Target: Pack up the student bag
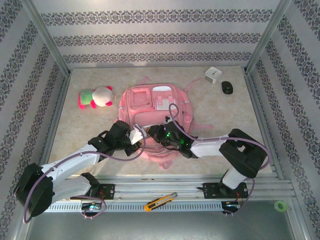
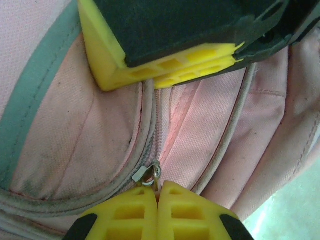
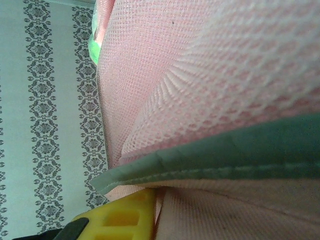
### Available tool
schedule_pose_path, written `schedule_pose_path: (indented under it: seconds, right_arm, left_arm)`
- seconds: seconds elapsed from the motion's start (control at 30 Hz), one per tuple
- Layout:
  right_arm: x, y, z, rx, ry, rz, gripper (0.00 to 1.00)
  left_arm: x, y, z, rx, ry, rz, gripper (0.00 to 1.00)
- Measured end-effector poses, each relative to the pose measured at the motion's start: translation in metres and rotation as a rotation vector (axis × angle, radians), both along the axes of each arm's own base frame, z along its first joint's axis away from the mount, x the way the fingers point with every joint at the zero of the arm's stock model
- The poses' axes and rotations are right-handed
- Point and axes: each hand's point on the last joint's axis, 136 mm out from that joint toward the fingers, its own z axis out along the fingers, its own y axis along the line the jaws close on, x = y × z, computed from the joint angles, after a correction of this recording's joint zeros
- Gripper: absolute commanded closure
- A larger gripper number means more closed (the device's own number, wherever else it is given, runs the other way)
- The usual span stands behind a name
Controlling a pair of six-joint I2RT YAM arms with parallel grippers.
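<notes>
So, student bag (image 1: pixel 150 100) lying mid bench (image 1: pixel 85 130), my left hand (image 2: pixel 157 195) clenched on its zip pull (image 2: pixel 148 174), right hand (image 1: pixel 154 133) buried in pink fabric, can't tell its grip, one yellow finger (image 3: pixel 120 220) peeking out

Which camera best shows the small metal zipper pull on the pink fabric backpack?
Left wrist: the small metal zipper pull sits sharp, close, at the left gripper's closed yellow tips. Top external shows the pink fabric backpack whole, pull too small. Right wrist shows its mesh.
</notes>
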Motion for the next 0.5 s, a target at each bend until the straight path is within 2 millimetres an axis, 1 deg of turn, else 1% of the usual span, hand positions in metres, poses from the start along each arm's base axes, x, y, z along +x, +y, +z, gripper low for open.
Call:
schedule_pose_path:
  seconds: [0.07,0.13,0.27,0.4,0.5]
  right_arm:
    - [-0.001,-0.001,0.0,-0.016,-0.011,0.008,0.7]
    - [-0.003,-0.003,0.004,-0.025,-0.02,0.017,0.62]
    - [-0.013,-0.011,0.023,-0.005,-0.052,0.036,0.55]
    - [-0.032,-0.028,0.034,-0.038,-0.064,0.075,0.5]
    - [-0.043,-0.044,0.048,-0.077,-0.09,0.098,0.46]
  left_arm:
    - [0.001,-0.004,-0.001,-0.019,0.018,0.022,1.0]
    - [0.002,-0.006,-0.002,-0.036,0.036,0.057,1.0]
    - [0.006,-0.008,-0.003,-0.074,0.076,0.143,1.0]
    - [0.008,-0.008,-0.007,-0.106,0.129,0.216,1.0]
    - [0.008,-0.008,-0.011,-0.121,0.156,0.252,1.0]
